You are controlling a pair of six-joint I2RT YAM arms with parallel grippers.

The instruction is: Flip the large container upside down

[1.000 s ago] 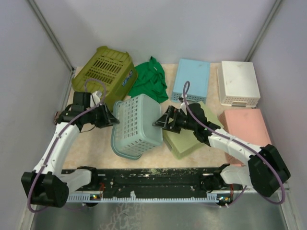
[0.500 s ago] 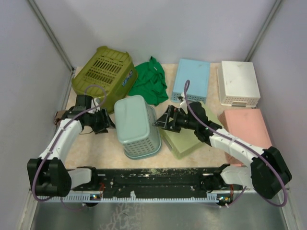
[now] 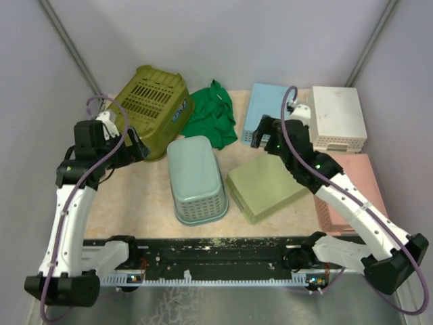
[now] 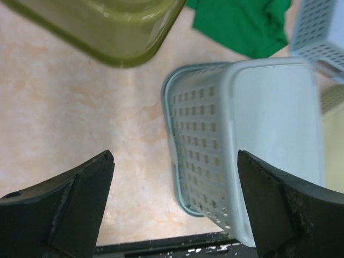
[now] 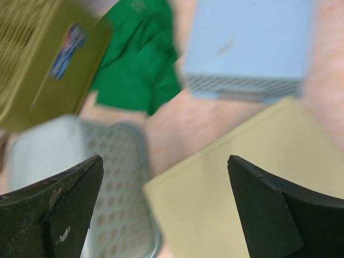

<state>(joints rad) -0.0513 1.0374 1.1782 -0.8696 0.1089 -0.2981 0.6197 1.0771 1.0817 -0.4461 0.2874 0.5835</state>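
Observation:
The large container (image 3: pixel 196 177), a pale grey-blue perforated basket, rests bottom up on the mat in the middle, rim down. In the left wrist view its solid base (image 4: pixel 274 123) faces up. My left gripper (image 3: pixel 134 145) hangs open to the left of it, raised and apart; my left gripper (image 4: pixel 175 161) holds nothing between its fingers. My right gripper (image 3: pixel 262 132) is open too, lifted to the container's upper right; my right gripper (image 5: pixel 164 161) looks down on the container's side (image 5: pixel 80 161) and a yellow-green box.
An olive basket (image 3: pixel 149 101) lies bottom up at the back left, a green cloth (image 3: pixel 213 112) beside it. Right of the container sit a yellow-green box (image 3: pixel 267 186), a light blue box (image 3: pixel 270 108), a white box (image 3: pixel 336 115) and a pink box (image 3: pixel 352 179).
The container went from tilted between both grippers to flat, bottom up. The left gripper opened and let go. Both arms drew back and rose away from it.

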